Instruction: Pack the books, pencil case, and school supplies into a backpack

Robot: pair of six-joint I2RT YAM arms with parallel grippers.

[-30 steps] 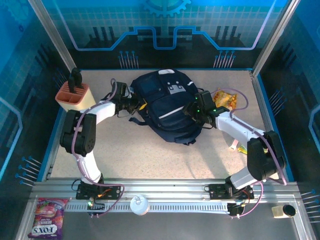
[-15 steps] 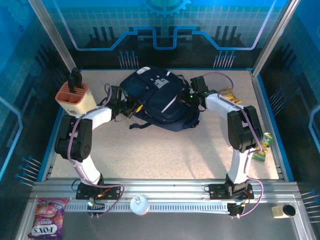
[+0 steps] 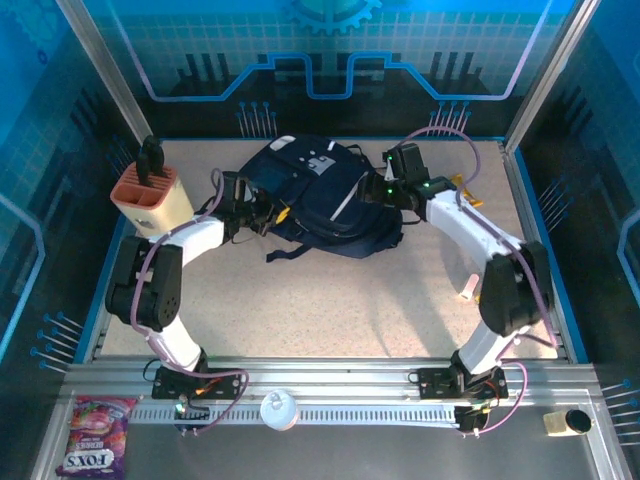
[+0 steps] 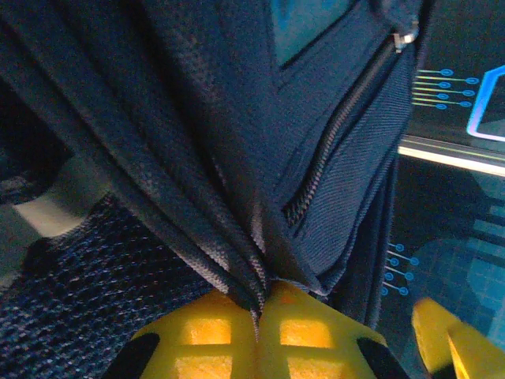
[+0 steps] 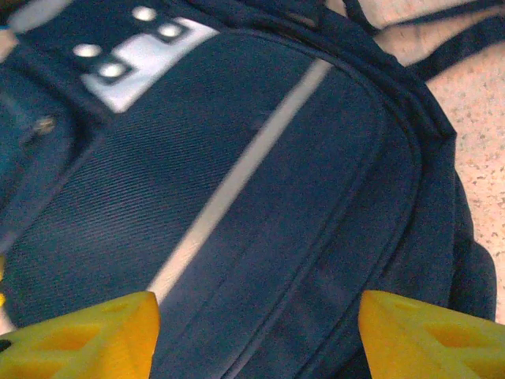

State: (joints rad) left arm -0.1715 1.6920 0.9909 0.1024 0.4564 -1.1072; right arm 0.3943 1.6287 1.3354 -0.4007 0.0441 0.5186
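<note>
Pinching a fold of navy fabric, my left gripper was clamped fully closed on the backpack, at the bag's 9 o'clock edge. The zipper ran up just past the gathered cloth, and the fabric blocked most of my left wrist view.

My right gripper sat at the bag's 3 o'clock side with its jaws wide apart and nothing between them. The yellow fingertips straddled the front panel. I could not tell if they touched the fabric. Under them lay the white stripe, with the grey patch beyond it toward 11 o'clock.

The backpack lay flat at 12 o'clock on the table, between my two arms. A loose strap trailed off its 7 o'clock corner onto the bare top.

Other stuff:
- The knife block stood upright at 10 o'clock on the table, near my left arm and apart from the bag.
- The snack bag lay at 2 o'clock, mostly hidden behind my right arm.
- A small pink stick lay at 4 o'clock, well apart from the bag and just beside my right arm's elbow.
</note>
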